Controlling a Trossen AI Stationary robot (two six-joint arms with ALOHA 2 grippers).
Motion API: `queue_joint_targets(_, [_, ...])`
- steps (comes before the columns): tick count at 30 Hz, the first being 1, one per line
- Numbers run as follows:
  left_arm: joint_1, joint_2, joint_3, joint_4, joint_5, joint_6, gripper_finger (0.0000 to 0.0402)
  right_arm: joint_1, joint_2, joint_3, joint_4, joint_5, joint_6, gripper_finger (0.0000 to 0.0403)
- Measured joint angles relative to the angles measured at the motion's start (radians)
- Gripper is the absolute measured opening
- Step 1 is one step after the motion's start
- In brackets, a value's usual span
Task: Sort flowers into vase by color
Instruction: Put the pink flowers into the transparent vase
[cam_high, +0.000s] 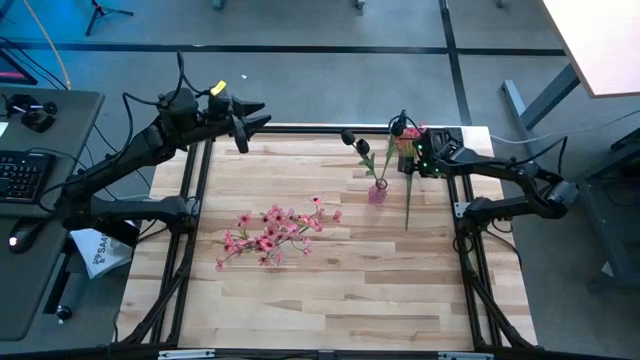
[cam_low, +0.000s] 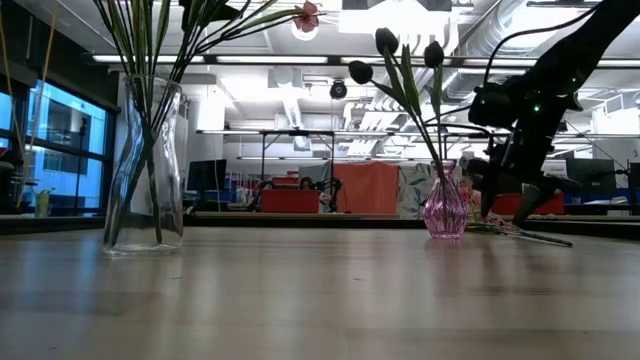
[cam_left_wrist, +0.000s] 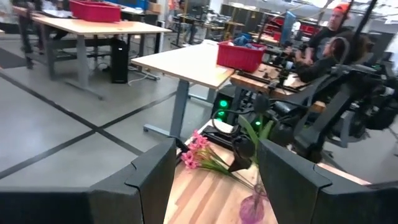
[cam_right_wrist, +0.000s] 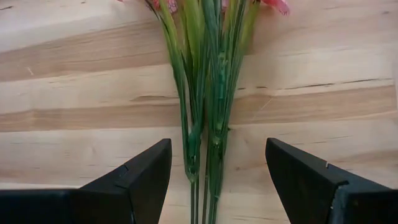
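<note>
We see a light wood table. On it: pink flowers in a clear glass vase mid-left, small pink vase upright, long green stems lying beside it, probably touching nothing else.

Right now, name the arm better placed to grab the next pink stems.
Right. The right gripper hangs open directly over a pink flower bunch beside the vase; the left gripper waits at the table's far edge.

Overhead and table-level cameras share the pink vase; the left wrist camera looks forward, the right one down.
</note>
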Motion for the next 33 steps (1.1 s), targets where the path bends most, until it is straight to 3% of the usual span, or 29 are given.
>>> queue_joint_targets(12, [-0.001, 0.000, 0.000, 0.000, 0.045, -0.034, 0.0211, 0.004, 0.025, -0.074, 0.086, 0.013, 0.047, 0.0254])
queue_joint_targets(25, [-0.001, 0.000, 0.000, 0.000, 0.073, -0.022, 0.0211, 0.095, 0.071, -0.067, 0.137, 0.073, 0.068, 0.0252])
queue_joint_targets(33, [-0.001, 0.000, 0.000, 0.000, 0.072, -0.017, 0.0211, 0.136, 0.121, -0.065, 0.122, 0.143, 0.102, 0.0199])
